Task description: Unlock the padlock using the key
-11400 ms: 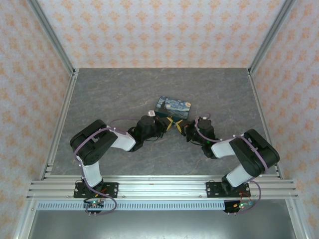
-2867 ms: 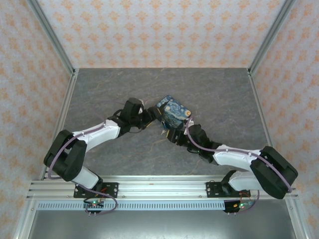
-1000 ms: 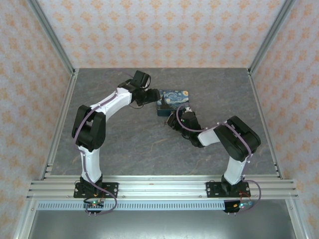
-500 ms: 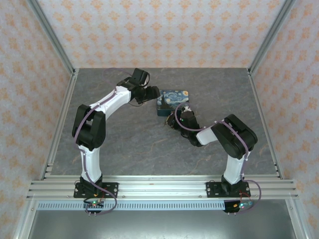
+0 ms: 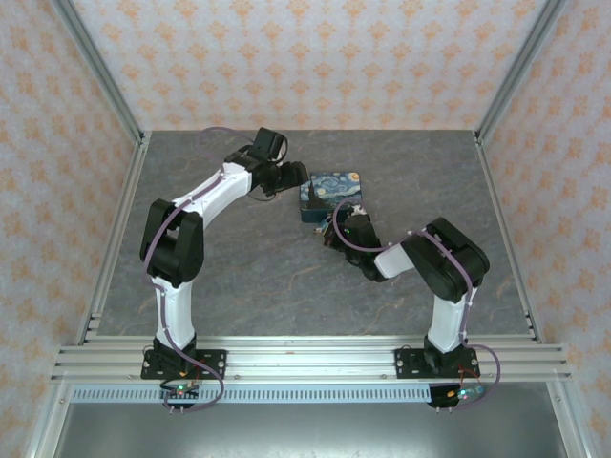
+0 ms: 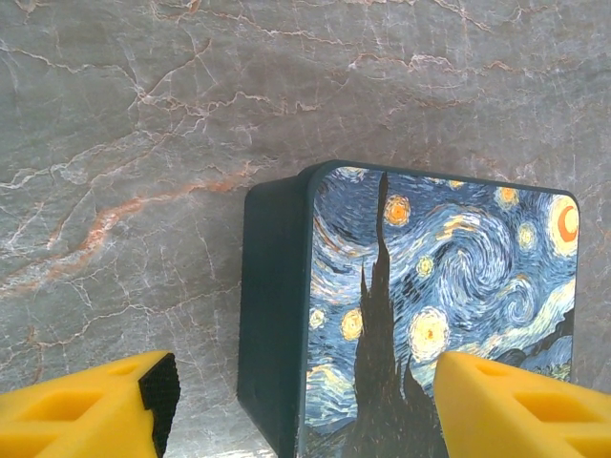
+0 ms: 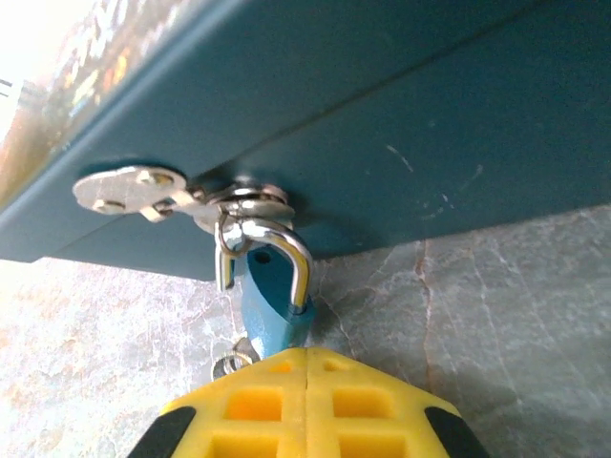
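Right end effector (image 7: 307,357) closed below padlock (image 7: 272,303), box (image 7: 430,114) latched

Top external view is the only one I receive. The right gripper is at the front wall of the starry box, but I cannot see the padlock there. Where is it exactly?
Observer: The blue padlock hangs by its silver shackle from the hasp on the front wall of the box.
Operator: Is the right gripper closed?
Observer: Yes, the right gripper is shut: its yellow tips meet at the bottom end of the padlock body. The key itself I cannot make out there.
Operator: And the left gripper?
Observer: The left gripper is open, with one finger beside the box's side wall and the other over the painted lid.
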`<state>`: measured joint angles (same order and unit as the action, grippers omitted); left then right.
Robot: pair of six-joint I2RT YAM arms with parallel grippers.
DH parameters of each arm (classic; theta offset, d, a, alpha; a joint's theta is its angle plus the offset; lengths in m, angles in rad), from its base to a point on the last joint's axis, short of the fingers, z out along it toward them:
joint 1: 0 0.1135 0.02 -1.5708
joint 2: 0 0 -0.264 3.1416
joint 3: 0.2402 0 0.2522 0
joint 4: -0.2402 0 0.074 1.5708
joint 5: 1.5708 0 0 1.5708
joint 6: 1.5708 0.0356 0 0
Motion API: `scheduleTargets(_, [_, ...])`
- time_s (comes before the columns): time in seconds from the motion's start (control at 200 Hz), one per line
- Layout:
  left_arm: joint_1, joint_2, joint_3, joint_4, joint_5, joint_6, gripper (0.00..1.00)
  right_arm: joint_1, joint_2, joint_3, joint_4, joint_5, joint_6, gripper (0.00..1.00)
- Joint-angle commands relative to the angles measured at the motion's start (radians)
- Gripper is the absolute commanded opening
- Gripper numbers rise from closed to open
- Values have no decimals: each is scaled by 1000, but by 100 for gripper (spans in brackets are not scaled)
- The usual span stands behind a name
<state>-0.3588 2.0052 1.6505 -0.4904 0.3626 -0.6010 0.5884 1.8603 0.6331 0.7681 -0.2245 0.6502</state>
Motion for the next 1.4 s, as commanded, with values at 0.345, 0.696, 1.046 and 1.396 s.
scheduleTargets(0.345, [1,-37,-39,-31,-33,45,71,-48,-179,-124,-89,-9,-39,14])
scheduleTargets(0.696, [-12,19,21,-127,-119,128,71,-44,-36,-71,55,-67,46,39])
scheduleTargets(1.046, [-16,76,76,-160,-123,159,71,-9,11,27,-60,-69,-2,38])
scheduleTargets(1.396, [-40,104,96,-139,-117,175,71,1,25,22,-71,-42,-4,38])
